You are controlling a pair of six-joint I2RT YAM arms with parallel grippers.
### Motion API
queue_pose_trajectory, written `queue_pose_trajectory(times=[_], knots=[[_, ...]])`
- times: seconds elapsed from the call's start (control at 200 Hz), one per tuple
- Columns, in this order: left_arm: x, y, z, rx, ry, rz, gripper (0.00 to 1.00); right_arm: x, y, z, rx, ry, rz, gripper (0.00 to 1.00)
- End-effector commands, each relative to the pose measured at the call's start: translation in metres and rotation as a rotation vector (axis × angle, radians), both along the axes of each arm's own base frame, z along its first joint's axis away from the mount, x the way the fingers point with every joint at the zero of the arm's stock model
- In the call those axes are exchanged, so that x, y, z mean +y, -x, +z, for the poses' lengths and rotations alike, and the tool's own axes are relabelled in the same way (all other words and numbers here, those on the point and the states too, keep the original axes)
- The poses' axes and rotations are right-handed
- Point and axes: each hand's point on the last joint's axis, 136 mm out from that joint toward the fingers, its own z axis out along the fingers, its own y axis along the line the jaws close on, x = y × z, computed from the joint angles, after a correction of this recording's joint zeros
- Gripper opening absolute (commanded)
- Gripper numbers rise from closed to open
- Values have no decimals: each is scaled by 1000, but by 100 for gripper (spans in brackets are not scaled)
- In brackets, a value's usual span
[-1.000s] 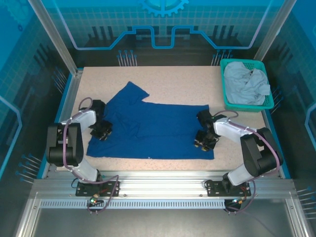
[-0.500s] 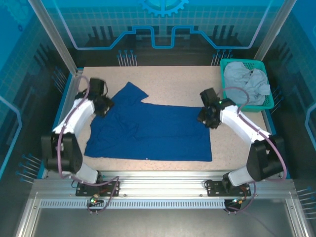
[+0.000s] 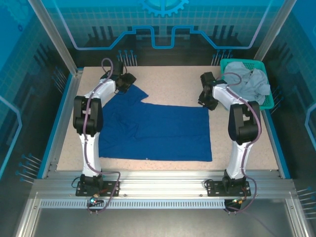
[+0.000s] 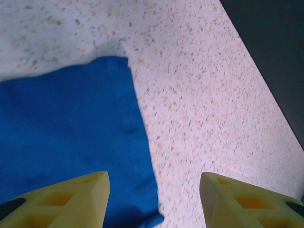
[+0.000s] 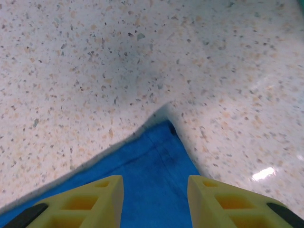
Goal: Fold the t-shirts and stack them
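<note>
Open grippers at the far edge of the blue t-shirt (image 3: 158,131).
The shirt is spread flat on the table (image 3: 173,79); its far-left sleeve is seen under the parted left gripper (image 4: 154,183), its far-right corner between the parted fingers of the right gripper (image 5: 156,183). Beyond, the grey t-shirt (image 3: 247,84) is heaped in the teal basket (image 3: 247,106).

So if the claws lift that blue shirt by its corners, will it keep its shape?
Probably not: the blue shirt lies flat with soft wrinkles, so it would likely sag between the left gripper and right gripper. Its thin corner hugs the table, so it seems light. Pushed, it would probably bunch rather than slide.
</note>
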Motion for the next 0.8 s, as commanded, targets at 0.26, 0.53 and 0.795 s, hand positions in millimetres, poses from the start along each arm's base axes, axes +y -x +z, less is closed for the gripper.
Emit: queue_pose_trajectory(times=[0.26, 0.53, 0.795], knots=[[7, -74, 9, -179, -63, -45, 58, -15, 11, -37, 153, 19, -44, 38], [29, -81, -18, -53, -167, 31, 56, -8, 15, -41, 178, -7, -5, 16], [48, -55, -39, 110, -251, 76, 57, -5, 17, -39, 183, -2, 14, 6]])
